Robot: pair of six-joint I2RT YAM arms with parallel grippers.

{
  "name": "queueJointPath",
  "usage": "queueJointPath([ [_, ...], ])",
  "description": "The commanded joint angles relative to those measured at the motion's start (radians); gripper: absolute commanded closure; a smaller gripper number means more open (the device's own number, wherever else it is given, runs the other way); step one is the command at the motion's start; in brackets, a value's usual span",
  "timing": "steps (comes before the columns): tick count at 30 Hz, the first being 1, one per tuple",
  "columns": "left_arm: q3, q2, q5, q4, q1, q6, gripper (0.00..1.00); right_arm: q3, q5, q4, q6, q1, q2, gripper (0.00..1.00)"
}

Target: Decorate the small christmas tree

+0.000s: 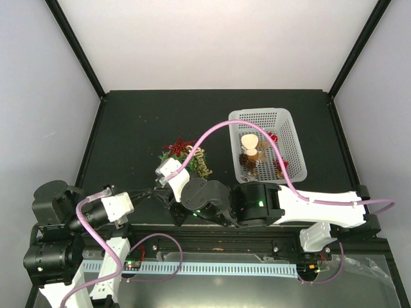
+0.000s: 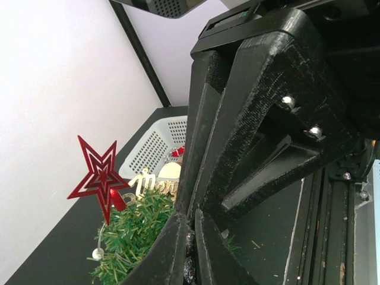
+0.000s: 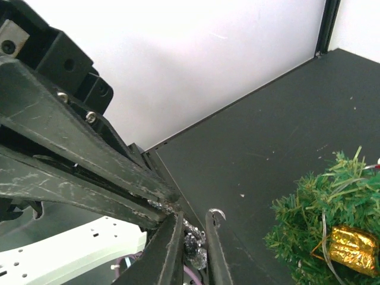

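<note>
Top external: small christmas tree (image 1: 191, 156) stands centrally (basket (image 1: 257, 114) just right)

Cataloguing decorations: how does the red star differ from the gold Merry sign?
The red star is a pointed, nested outline; the gold Merry sign is cursive lettering. The star rises above the small christmas tree; the sign sits lower, toward the white basket. Both decorate the tree.

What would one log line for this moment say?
left end effector: shut on silvery item | right end effector: letting go of same item | tree: red star, gold sign on | basket: ornaments inside
</note>
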Motion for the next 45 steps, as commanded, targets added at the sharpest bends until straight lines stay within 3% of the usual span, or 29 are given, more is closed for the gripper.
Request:
queueJointPath([
  [1,-0.012,-0.013,0.01,0.029,-0.002,-0.019,0.98,-0.017,0.028,0.028,0.011,0.007,-0.034,0.79],
  [4,-0.019,-0.01,0.007,0.033,-0.002,-0.023,0.98,-0.045,0.057,0.046,0.011,0.008,-0.057,0.64],
  [7,-0.034,-0.011,0.004,0.041,-0.003,-0.025,0.98,-0.071,0.085,0.063,0.005,0.008,-0.082,0.59],
  [24,-0.129,0.091,-0.145,0.184,-0.003,-0.047,0.98,-0.219,0.319,0.091,0.009,0.003,-0.247,0.53],
  [45,-0.17,0.318,-0.296,0.194,-0.028,0.046,0.98,-0.412,0.356,0.067,0.104,-0.022,-0.367,0.52],
])
